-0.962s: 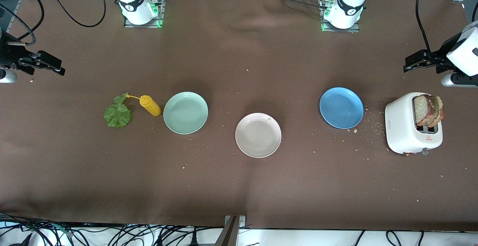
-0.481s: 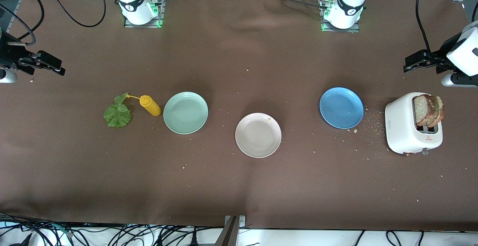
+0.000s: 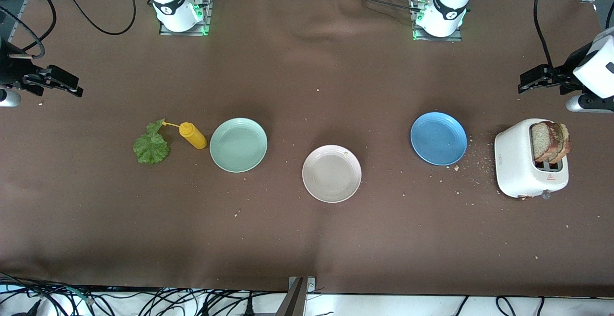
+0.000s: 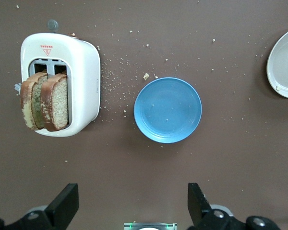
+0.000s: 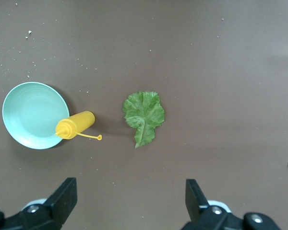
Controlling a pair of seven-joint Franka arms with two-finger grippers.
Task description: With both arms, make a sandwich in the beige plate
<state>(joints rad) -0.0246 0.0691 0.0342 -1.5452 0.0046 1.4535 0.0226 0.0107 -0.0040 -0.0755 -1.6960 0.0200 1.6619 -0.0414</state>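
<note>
Brown toast slices stand in the white toaster; the lettuce leaf lies beside the yellow squeeze bottle. The beige plate is bare. Left gripper and right gripper hover wide open, so nothing seems started; a slice likely goes first.

Lettuce leaf flat on table; yellow bottle between it and mint-green plate.

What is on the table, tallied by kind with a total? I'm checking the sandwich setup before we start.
Plates: 3 (beige plate, mint-green plate, blue plate)
Toast slices: 2, standing in the toaster
Toaster: 1
Lettuce leaf: 1
Yellow squeeze bottle: 1
Total: 8
</note>
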